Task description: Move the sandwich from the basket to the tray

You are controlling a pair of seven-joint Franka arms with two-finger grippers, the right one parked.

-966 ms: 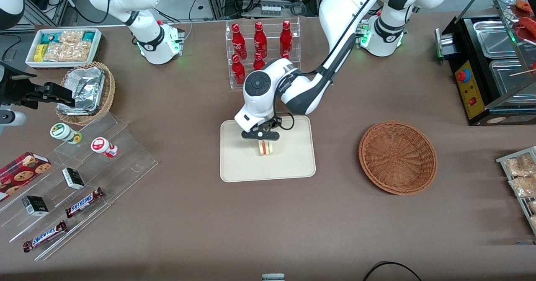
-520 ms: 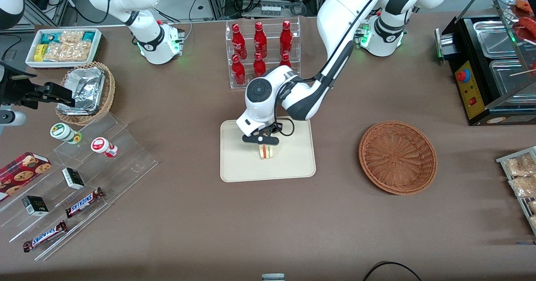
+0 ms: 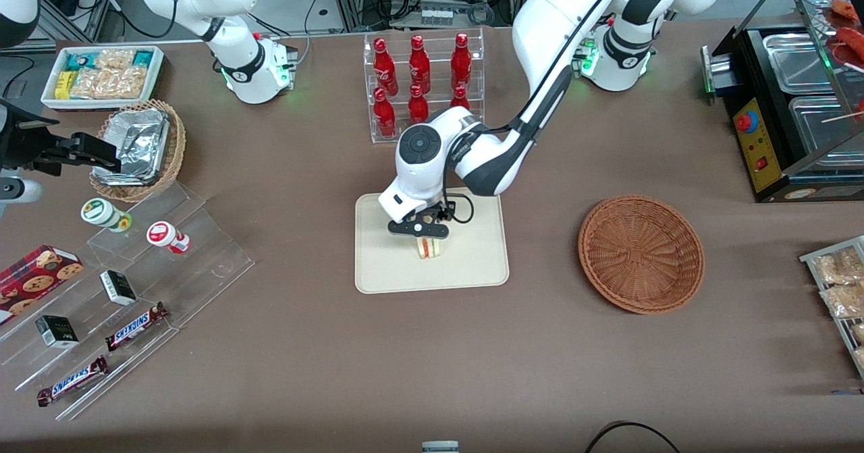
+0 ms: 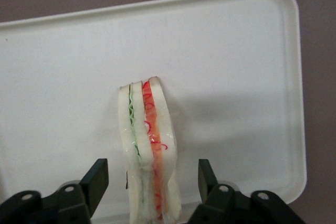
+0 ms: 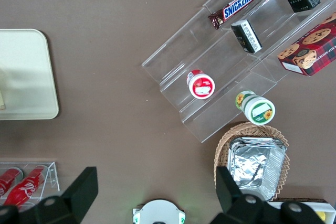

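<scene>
One small triangle sandwich of white bread (image 4: 149, 145) is standing on the flat cream tray (image 3: 472, 264).
The black two-finger gripper (image 4: 152, 184) is hanging over it, fingers (image 4: 97, 179) wide apart, not touching it.

Bright even overhead light, soft shadows, sharp focus.

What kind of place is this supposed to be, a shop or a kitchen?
Probably a mock snack shop in a robot lab: a rack of red bottles, candy bars on clear display steps, a hot-food warmer. The gripper hangs open around the sandwich on the tray; the basket is empty.
</scene>
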